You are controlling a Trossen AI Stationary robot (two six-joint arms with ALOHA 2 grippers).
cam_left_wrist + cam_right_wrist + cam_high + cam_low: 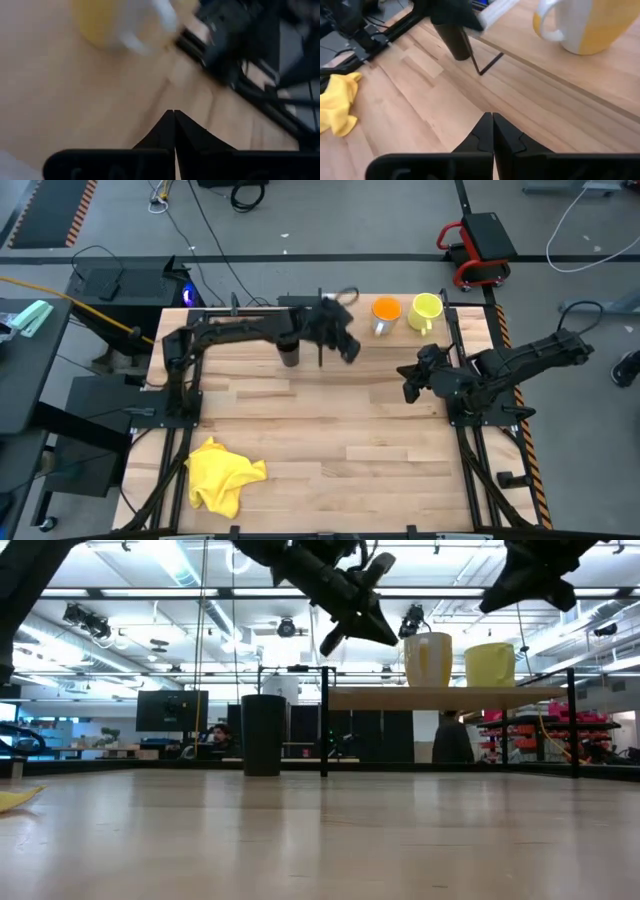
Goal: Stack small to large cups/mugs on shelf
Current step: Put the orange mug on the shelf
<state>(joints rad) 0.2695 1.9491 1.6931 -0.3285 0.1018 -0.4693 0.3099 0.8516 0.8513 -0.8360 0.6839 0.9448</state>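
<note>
The shelf (400, 336) (450, 697) stands along the table's far edge. Two cups stand on it: the orange cup with a pale outside (385, 313) (427, 658) and, to its right, the yellow-green mug (425, 310) (490, 665). The black cup (289, 354) (263, 735) (455, 40) stands upright on the tabletop just left of the shelf. My left gripper (350, 352) (174, 125) is shut and empty, raised near the shelf's front edge between the black cup and the orange cup. My right gripper (408, 392) (492, 127) is shut and empty, over the table in front of the shelf's right part.
A crumpled yellow cloth (222, 472) (337, 102) lies near the table's near left corner. The shelf's thin black legs (324, 720) stand beside the black cup. Bare planks (340, 430) stretch across the table's middle and near side.
</note>
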